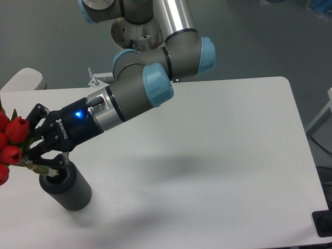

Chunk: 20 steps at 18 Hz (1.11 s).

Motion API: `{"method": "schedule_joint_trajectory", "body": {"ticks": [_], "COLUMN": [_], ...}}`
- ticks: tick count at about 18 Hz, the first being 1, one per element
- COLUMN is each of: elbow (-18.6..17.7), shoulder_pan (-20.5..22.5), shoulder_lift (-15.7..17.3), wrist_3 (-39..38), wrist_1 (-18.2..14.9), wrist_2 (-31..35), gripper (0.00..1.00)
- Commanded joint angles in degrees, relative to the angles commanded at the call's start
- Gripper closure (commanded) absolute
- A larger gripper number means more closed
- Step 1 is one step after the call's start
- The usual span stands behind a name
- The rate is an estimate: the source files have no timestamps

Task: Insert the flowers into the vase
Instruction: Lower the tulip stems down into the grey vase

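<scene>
Robot arm reaches from 12 o'clock down toward 8 o'clock of the white table (218, 155). Black gripper (32, 155) is clenched on the stems of the flowers (10, 145), red tulip buds pointing out to 9 o'clock, bunch held nearly sideways, prob. so stem ends can tip into the vase (67, 185), a dark grey cylinder standing directly under the fingers at approx 8 o'clock. Buds partly cut off by left frame edge; stem tips and vase opening visible below gripper, stems are not inside yet.
</scene>
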Motion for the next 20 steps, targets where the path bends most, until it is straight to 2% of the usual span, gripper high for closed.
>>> {"method": "schedule_joint_trajectory", "body": {"ticks": [7,20], "elbow": [-4.66,-9.14], "shoulder_pan": [0.27,0.44], "shoulder_lift": [0.09,-2.72], "wrist_3": [7.03,15.82], "wrist_1": [0.00,-0.09], "wrist_2": [-0.18,0.08], "gripper": [0.72,0.72]}}
